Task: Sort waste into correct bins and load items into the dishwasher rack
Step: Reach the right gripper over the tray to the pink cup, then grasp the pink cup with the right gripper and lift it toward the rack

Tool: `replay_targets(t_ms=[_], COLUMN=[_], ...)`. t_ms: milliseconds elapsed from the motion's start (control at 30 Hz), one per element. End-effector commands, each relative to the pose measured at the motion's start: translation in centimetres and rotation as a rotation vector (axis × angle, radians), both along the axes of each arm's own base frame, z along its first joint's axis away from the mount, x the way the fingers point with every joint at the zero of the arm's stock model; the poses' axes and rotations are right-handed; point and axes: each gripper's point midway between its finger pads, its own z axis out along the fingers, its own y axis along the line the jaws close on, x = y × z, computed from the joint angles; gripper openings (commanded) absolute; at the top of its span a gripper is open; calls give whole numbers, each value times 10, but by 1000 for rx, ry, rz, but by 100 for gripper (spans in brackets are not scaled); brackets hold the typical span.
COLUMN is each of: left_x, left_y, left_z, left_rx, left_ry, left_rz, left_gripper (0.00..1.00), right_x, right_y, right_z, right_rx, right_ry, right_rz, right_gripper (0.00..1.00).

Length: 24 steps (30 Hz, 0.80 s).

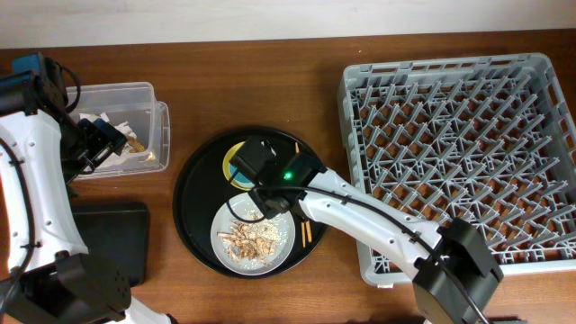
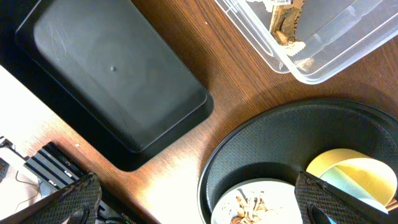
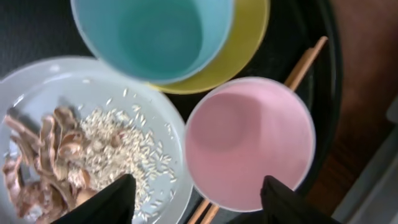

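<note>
A brown wooden table point(image 1: 270, 81) has a pale strip along its far edge. The overhead and right wrist views show the dishwasher rack point(image 1: 459, 135), at the right. Only the right wrist view shows the pink cup point(image 3: 249, 143) beside the plate point(image 3: 37, 87), with the right fingers point(image 3: 109, 202) spread apart over it. The left fingers point(image 2: 68, 199) are released wide, holding nothing.

Overhead: straight down, whole scene. Wrist views: downward, right very close, left higher; all share plate point(image 1: 219, 241) on tray point(image 1: 191, 193).

L gripper point(image 2: 205, 214) upper left of overhead, jaws wide apart; R gripper point(image 3: 196, 208) mid-frame, jaws apart, arm reaching from lower right.
</note>
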Motion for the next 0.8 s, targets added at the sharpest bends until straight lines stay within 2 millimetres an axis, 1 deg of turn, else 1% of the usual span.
replay_targets(t_ms=[0, 133, 233, 300, 400, 467, 500, 567, 667, 767], left_x=[0, 0, 0, 0, 0, 0, 0, 0, 0, 0], left_y=[1, 1, 1, 1, 1, 1, 1, 1, 1, 1], left_z=[6, 6, 6, 6, 6, 6, 6, 6, 6, 6], left_rx=[7, 7, 6, 7, 7, 6, 7, 7, 7, 7], left_ry=[-19, -19, -19, -19, -19, -19, -19, -19, -19, -19], left_rz=[12, 12, 12, 13, 12, 12, 12, 13, 12, 12], left_gripper=[99, 99, 99, 99, 99, 99, 99, 99, 99, 99], right_x=[-10, -9, -6, -4, -2, -2, -2, -2, 0, 5], right_y=[-2, -1, 2, 5, 7, 7, 7, 7, 9, 14], right_z=[-10, -25, -28, -26, -26, -25, -25, -25, -21, -8], right_rx=[-10, 3, 21, 31, 39, 41, 41, 41, 48, 67], right_ry=[25, 13, -4, -17, -25, -26, -26, -26, -32, -52], right_rz=[66, 66, 66, 66, 65, 65, 65, 65, 65, 63], right_gripper=[58, 58, 57, 49, 29, 24, 19, 4, 4, 4])
